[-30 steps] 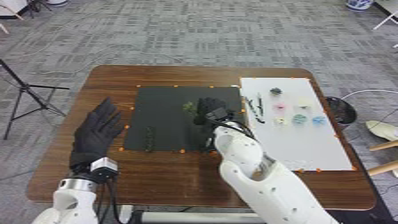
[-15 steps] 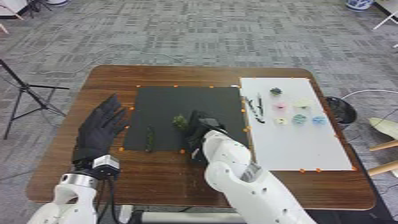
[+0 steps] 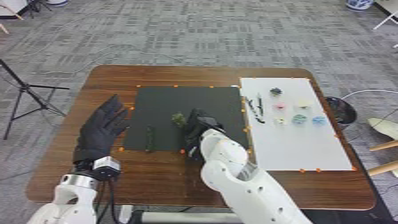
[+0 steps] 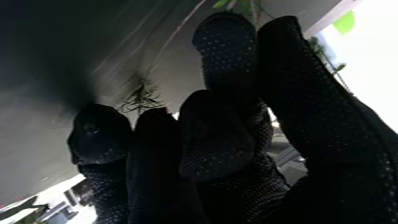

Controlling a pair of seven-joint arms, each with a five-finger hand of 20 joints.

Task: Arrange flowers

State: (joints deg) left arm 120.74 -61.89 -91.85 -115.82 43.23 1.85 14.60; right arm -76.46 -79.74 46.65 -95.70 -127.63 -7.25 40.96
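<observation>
At mid-frame, the right hand's (image 3: 201, 125) fingers seem to pinch a sprig (image 3: 179, 119) against the black mat (image 3: 173, 100), a laying-out step that next wants careful alignment, then release.

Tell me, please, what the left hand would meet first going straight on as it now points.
The way looks free: the left hand would likely pass left of the black mat, over the table, though its height is unclear.
</observation>
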